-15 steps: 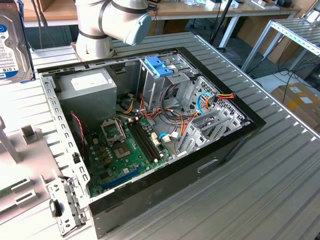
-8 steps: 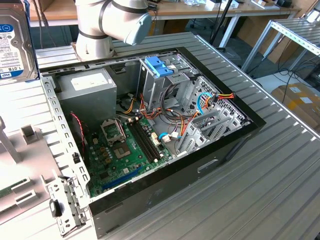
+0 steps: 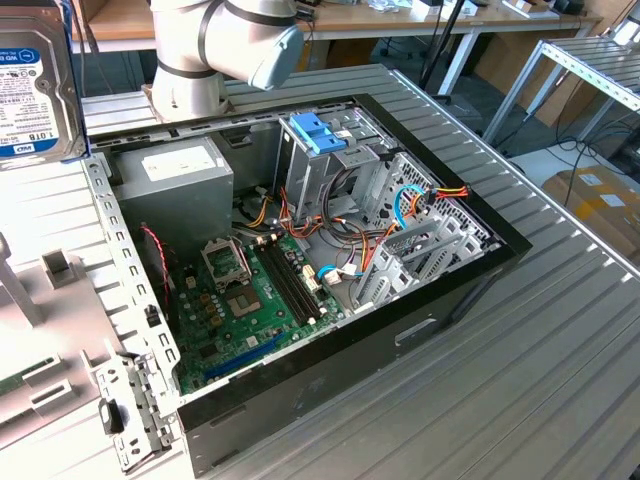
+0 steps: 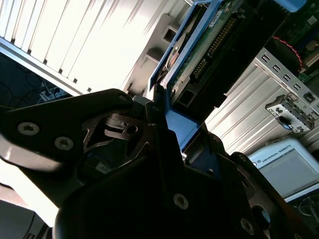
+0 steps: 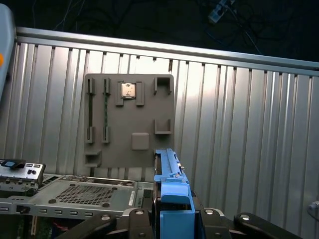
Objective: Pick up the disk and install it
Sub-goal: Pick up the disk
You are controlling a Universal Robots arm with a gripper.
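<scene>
1. Silver ribbed metal formed the table (image 3: 520,380), and an open black computer case (image 3: 400,330) lay on it with one corner nearest the exterior view's camera.
2. Inside the case, a green motherboard (image 3: 250,300) filled the near part of the floor.
3. Beyond it sat a grey power-supply box (image 3: 175,170) toward the exterior view's left, and a metal drive cage (image 3: 335,180) topped by a light-blue latch (image 3: 315,130) toward the exterior view's right.
4. A grey fixture plate (image 5: 129,119) lay flat on the table outside the case, as the first wrist view showed.
5. The disk (image 3: 30,85) hung in the air at the exterior view's left edge, outside the case, with its white, blue-striped label facing the camera.
6. The claw (image 5: 172,214) was clamped on the disk, its black fingers (image 5: 124,224) pressing the blue side pieces from both sides.
7. The second wrist view showed the circuit-board underside of the held disk (image 4: 219,45).
8. Farthest back, the arm (image 3: 230,40) stood behind the case.
</scene>
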